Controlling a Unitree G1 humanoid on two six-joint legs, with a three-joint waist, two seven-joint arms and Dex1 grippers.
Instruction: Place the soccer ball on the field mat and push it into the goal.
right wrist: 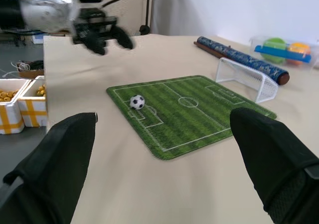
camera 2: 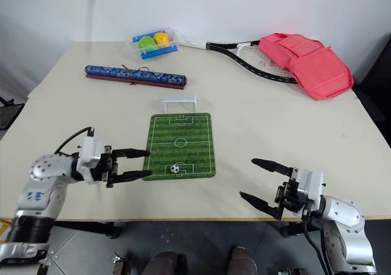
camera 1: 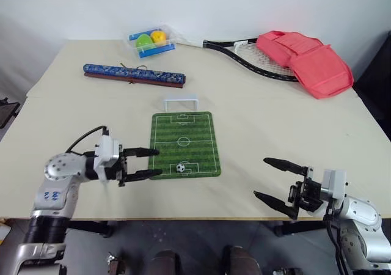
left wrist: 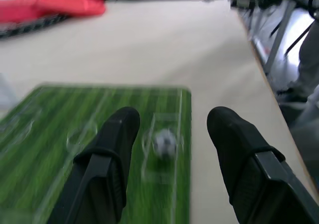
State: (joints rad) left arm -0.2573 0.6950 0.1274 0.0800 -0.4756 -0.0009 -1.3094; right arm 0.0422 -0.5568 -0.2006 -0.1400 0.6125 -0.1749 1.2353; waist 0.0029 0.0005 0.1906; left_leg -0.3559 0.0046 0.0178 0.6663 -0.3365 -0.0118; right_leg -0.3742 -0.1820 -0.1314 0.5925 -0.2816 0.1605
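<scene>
- Soccer ball [camera 1: 181,167]: rests on the field mat [camera 1: 195,134], in the marked box at the end nearest the robot, free of both end effectors.
- Handling judgement, ball: likely very light, hard and smooth. Being round, it will roll at the slightest touch and can skid sideways off a rounded fingertip.
- Contact point: no grasp appears necessary now. Push from the near side of the ball, through its centre, along the line toward the goal [camera 1: 181,103]. An off-centre touch would probably send it off the mat edge.
- Goal: stands upright on the counter [camera 1: 275,128] just beyond the far short edge of the mat, mouth facing the mat. It looks light and thin-framed, so a hard shot could shift it.
- Field mat: thin, flat, probably flexible. A fingertip dragged across it may slide or wrinkle it.
- Left end effector [camera 1: 151,162]: spread, empty, level above the mat's left edge, with the ball just beyond its fingertips.
- Right end effector [camera 1: 272,178]: spread wide, empty, well apart from the mat at the counter's near right edge.
</scene>
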